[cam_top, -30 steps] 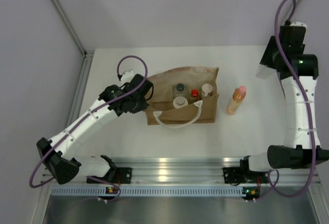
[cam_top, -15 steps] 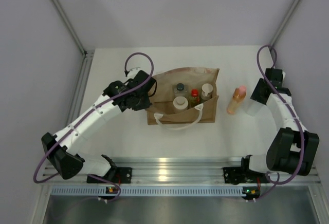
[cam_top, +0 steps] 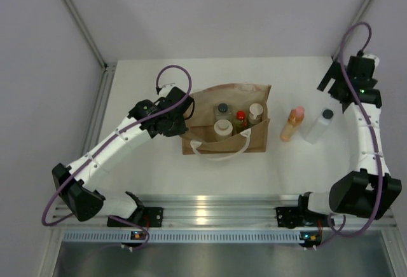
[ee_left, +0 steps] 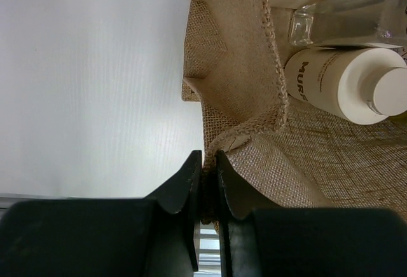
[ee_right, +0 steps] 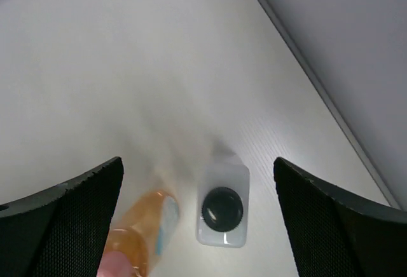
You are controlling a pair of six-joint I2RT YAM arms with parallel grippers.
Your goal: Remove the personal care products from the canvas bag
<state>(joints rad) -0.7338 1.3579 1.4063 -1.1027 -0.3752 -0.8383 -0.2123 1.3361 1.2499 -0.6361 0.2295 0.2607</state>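
Observation:
The tan canvas bag point(cam_top: 202, 104) lies mid-table, mouth toward me. My left gripper point(cam_top: 182, 120) is shut on its left rim; the black fingers point(ee_left: 191, 182) pinch the woven edge point(ee_left: 236, 138). Inside the bag I see a dark-capped bottle point(cam_top: 222, 108), a cream cylinder point(cam_top: 222, 126) point(ee_left: 337, 86), a yellow bottle with a red cap point(cam_top: 240, 119) and a pale-capped bottle point(cam_top: 255, 111). To the bag's right stand the orange bottle with a pink cap point(cam_top: 293, 123) point(ee_right: 143, 229) and the clear square bottle with a dark cap point(cam_top: 320, 125) point(ee_right: 222, 207). My right gripper point(cam_top: 335, 81) point(ee_right: 197, 169) hangs open above them, holding nothing.
A white loop handle point(cam_top: 219, 148) droops from the bag's near side. The table's right edge point(ee_right: 318, 93) and a grey wall run close beside the clear bottle. A metal rail point(cam_top: 210, 204) crosses the near edge.
My right gripper came down, set the clear square bottle beside the orange one, opened and rose away toward the back right. The left gripper kept its grip on the bag rim.

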